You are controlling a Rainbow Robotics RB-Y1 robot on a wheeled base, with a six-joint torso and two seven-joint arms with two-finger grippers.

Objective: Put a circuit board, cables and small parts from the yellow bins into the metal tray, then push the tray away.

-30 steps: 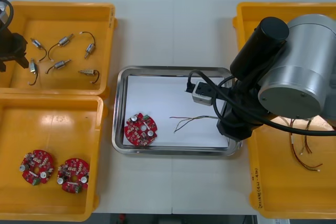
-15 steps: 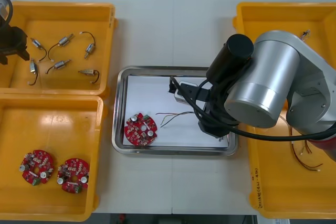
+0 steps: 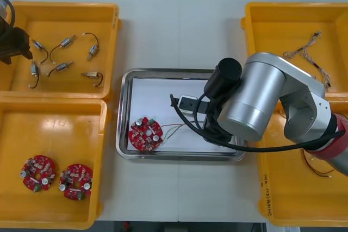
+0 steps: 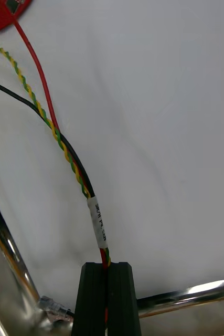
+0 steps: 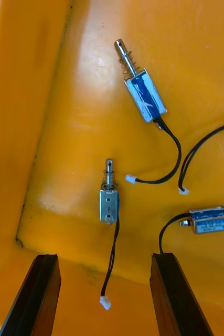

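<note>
My right gripper (image 4: 106, 266) is shut on a red and yellow cable (image 4: 64, 147) with a black strand and a white label, low over the white inside of the metal tray (image 3: 124, 113). The cable's loose ends (image 3: 173, 129) lie beside a round red circuit board (image 3: 145, 134) in the tray. In the front view the right arm (image 3: 250, 101) covers the tray's right half. My left gripper (image 5: 104, 256) is open above the upper left yellow bin (image 3: 65, 10), with a small metal part (image 5: 109, 197) lying just beyond its fingers.
Several small metal parts (image 3: 64, 42) with black leads lie in the upper left bin. Two more circuit boards (image 3: 38, 172) sit in the lower left bin. A twisted cable (image 3: 307, 47) lies in the upper right bin, red and yellow cables (image 3: 318, 168) in the lower right.
My right arm has swung left over the tray, dragging the cable so its ends now reach the circuit board. The left gripper has moved a few centimetres across and down.
</note>
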